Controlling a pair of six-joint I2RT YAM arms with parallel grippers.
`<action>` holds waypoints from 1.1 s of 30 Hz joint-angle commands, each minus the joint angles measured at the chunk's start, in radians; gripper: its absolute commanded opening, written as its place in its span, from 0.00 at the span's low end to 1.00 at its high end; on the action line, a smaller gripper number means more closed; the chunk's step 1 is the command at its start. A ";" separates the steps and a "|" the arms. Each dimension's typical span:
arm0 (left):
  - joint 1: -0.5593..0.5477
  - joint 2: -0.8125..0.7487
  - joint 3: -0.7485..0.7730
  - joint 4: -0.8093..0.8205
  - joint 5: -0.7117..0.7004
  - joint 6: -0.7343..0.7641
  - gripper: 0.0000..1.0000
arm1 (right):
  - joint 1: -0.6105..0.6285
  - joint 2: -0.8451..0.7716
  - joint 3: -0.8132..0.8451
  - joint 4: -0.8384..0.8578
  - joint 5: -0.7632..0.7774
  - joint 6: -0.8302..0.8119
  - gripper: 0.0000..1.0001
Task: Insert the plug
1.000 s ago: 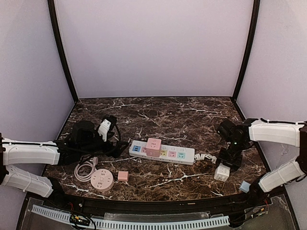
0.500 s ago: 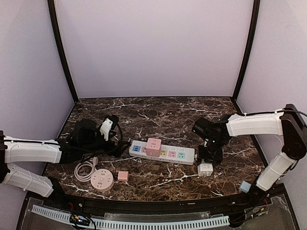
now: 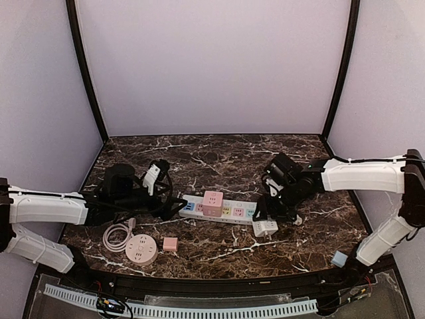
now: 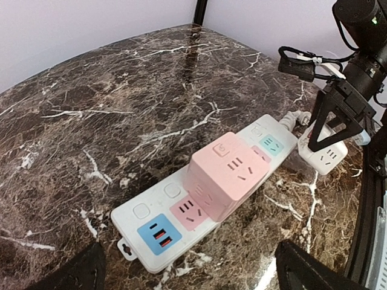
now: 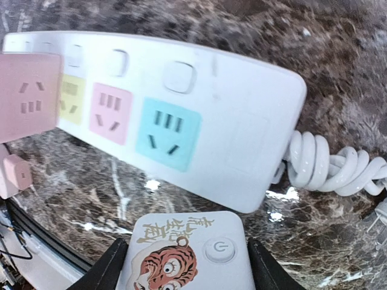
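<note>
A white power strip (image 3: 226, 211) with coloured sockets lies mid-table, with a pink cube plug (image 3: 213, 201) seated in it. My right gripper (image 3: 267, 224) is shut on a white cube plug (image 3: 265, 228) with a tiger print (image 5: 188, 260). It holds the cube just off the strip's right end, near the teal socket (image 5: 167, 133). In the left wrist view the cube (image 4: 327, 158) hangs beside the strip (image 4: 151, 226). My left gripper (image 3: 174, 207) is open at the strip's left end, its fingers (image 4: 66, 275) well above the table.
A coiled white cord (image 3: 284, 216) leaves the strip's right end. A round pink socket hub (image 3: 141, 250) with a coiled cable (image 3: 117, 236) and a small pink block (image 3: 170, 244) lie front left. A pale blue block (image 3: 339, 258) sits at the front right edge.
My right arm has swung left with the white cube, from the right side of the table to the strip's right end. My left gripper has slid right towards the strip's left end.
</note>
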 commanded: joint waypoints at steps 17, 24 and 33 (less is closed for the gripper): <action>-0.002 0.138 0.160 0.140 0.189 -0.229 0.96 | 0.014 -0.198 -0.013 0.495 0.023 0.083 0.08; -0.114 0.210 0.244 0.174 0.025 -0.237 0.96 | 0.021 -0.216 -0.017 0.609 0.086 0.158 0.02; -0.188 0.315 0.346 0.224 -0.083 -0.248 0.95 | 0.098 -0.183 0.038 0.633 0.164 0.148 0.00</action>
